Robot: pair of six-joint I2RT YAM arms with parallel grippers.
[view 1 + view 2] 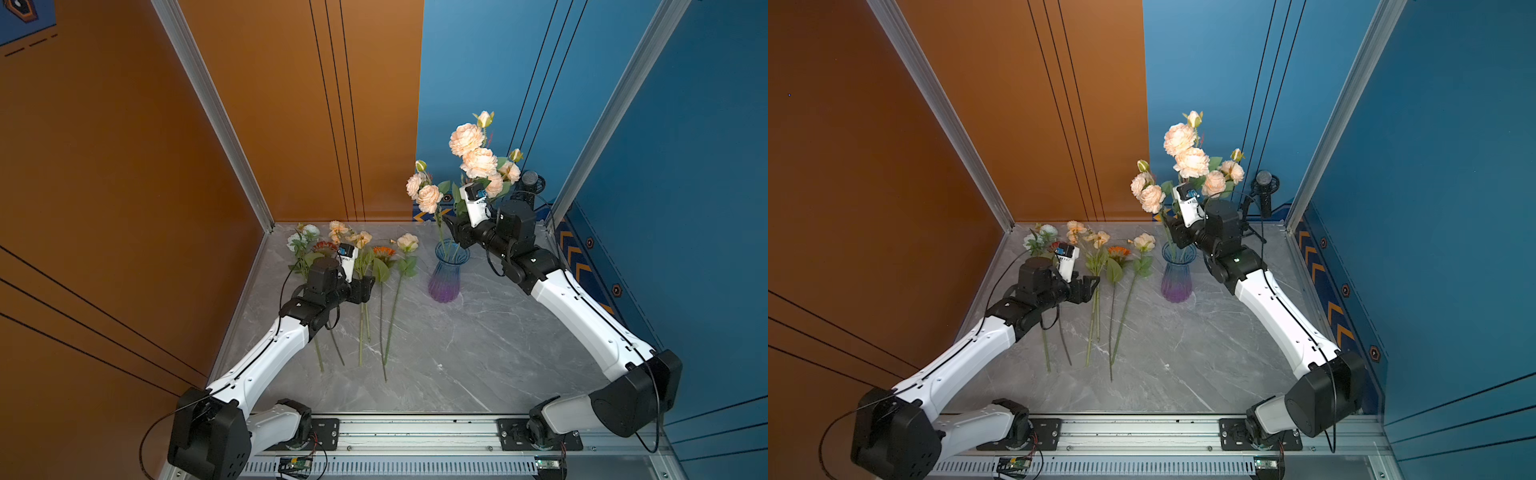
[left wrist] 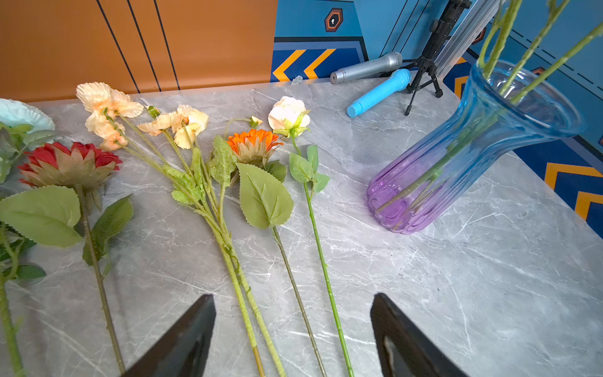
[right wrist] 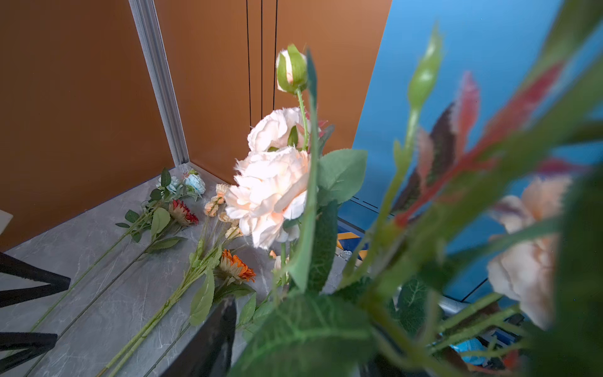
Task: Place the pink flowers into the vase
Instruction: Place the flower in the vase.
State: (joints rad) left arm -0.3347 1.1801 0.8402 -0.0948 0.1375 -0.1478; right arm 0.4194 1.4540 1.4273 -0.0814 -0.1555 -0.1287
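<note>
The pink flowers (image 1: 478, 162) stand upright with their stems in the vase (image 1: 446, 270), a ribbed glass vase, blue at the rim and purple at the base; both show in both top views (image 1: 1192, 162). My right gripper (image 1: 453, 228) sits just above the vase's rim among the leaves. Its jaws are open, with leafy stems between them; one finger (image 3: 212, 339) shows and leaves cover the other. Pale blooms (image 3: 270, 196) fill the right wrist view. My left gripper (image 2: 293, 297) is open and empty, well above loose stems left of the vase (image 2: 456, 156).
Several other flowers lie in a row on the grey marble table (image 1: 478, 353): a white-blue cluster (image 1: 303, 237), a red bloom (image 2: 68, 163), peach poppies (image 2: 107, 101), an orange daisy (image 2: 254, 143), a cream rose (image 2: 288, 114). Two microphones (image 2: 380, 93) and a small tripod (image 2: 424, 65) occupy the back right corner.
</note>
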